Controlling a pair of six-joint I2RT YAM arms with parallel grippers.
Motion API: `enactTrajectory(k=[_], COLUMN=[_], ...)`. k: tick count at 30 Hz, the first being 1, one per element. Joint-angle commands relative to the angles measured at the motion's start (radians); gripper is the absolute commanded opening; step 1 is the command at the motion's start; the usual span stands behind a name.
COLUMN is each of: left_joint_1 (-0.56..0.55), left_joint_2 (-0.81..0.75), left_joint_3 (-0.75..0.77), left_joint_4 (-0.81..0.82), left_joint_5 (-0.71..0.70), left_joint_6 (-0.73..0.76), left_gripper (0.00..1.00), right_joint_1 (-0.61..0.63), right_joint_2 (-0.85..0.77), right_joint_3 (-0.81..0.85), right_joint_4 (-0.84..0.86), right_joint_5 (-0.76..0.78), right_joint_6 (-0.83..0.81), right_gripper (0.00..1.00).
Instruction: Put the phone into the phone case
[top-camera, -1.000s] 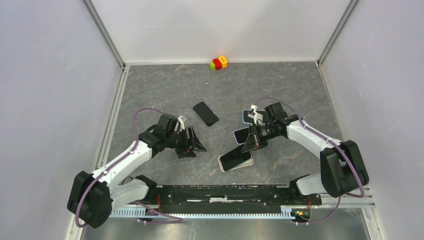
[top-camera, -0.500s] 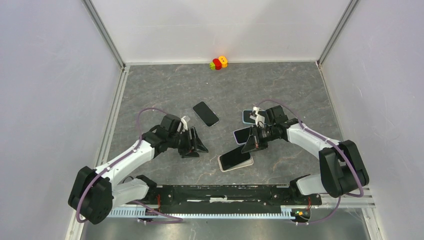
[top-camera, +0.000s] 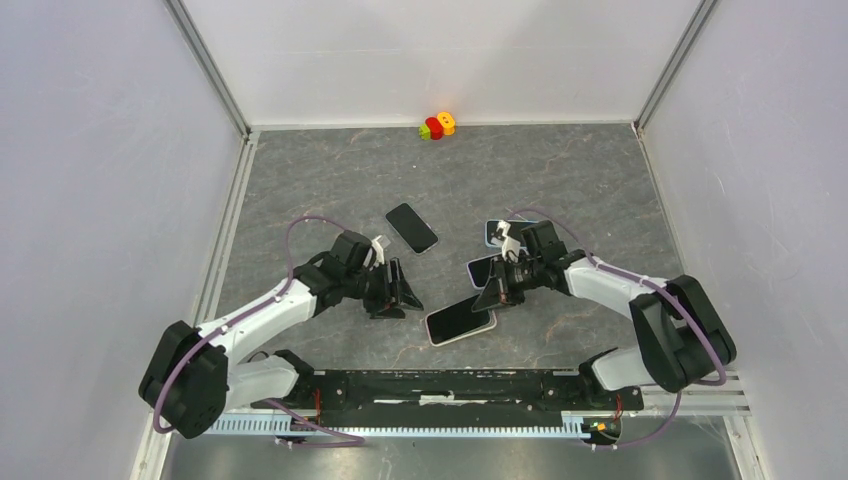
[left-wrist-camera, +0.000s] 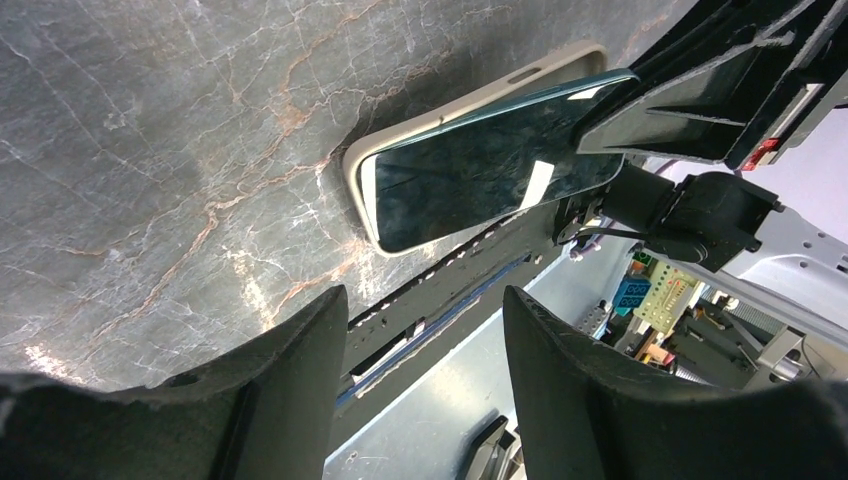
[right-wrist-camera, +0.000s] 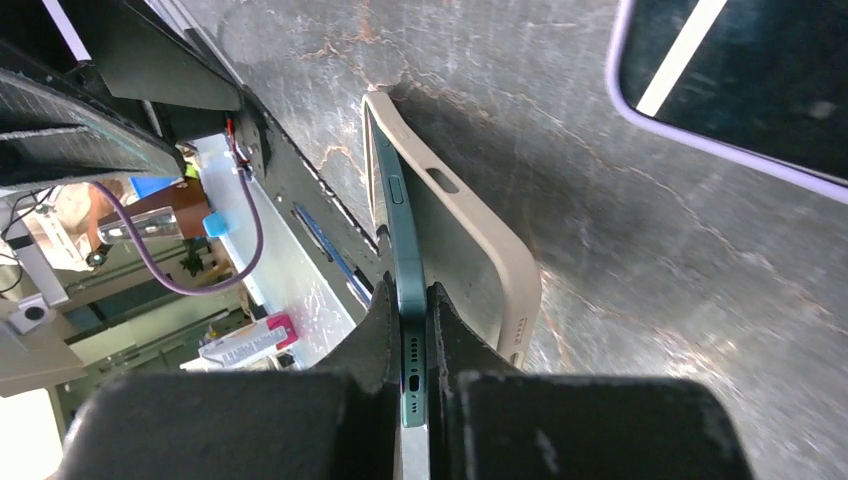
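My right gripper (top-camera: 497, 291) (right-wrist-camera: 411, 385) is shut on the end of a teal phone (right-wrist-camera: 397, 225) (top-camera: 455, 318) and holds it tilted, its far end down in a beige phone case (right-wrist-camera: 470, 250) (left-wrist-camera: 470, 100) that lies on the grey table. In the left wrist view the phone's dark screen (left-wrist-camera: 470, 175) leans over the case. My left gripper (top-camera: 403, 293) (left-wrist-camera: 420, 390) is open and empty, just left of the phone and case, not touching them.
A black phone (top-camera: 411, 227) lies flat behind the left gripper. Two more phones, one purple-edged (right-wrist-camera: 740, 90) and one at the back (top-camera: 497, 233), lie under the right arm. A small red, yellow and green toy (top-camera: 437, 125) sits at the back wall.
The right gripper has moved left and toward the near edge with the phone, and the case has slid left with it. The left gripper has moved right toward them.
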Motion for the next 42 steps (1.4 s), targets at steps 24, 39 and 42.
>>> enactTrajectory(k=[24, 39, 42], left_joint_1=[-0.206, -0.206, -0.206], left_joint_2=[0.193, 0.312, 0.313], left_joint_3=[0.117, 0.1, 0.097], left_joint_4=[0.086, 0.014, -0.017], left_joint_5=[-0.088, -0.166, -0.194], left_joint_6=[-0.079, -0.088, -0.083], left_gripper=[0.5, 0.28, 0.26], right_joint_1=[0.224, 0.225, 0.225], right_joint_2=[0.329, 0.348, 0.342], right_joint_3=[0.019, 0.137, 0.161], right_joint_4=[0.111, -0.111, -0.179], right_joint_5=[0.113, 0.255, 0.304], right_joint_6=[-0.038, -0.224, -0.258], right_gripper=[0.22, 0.53, 0.6])
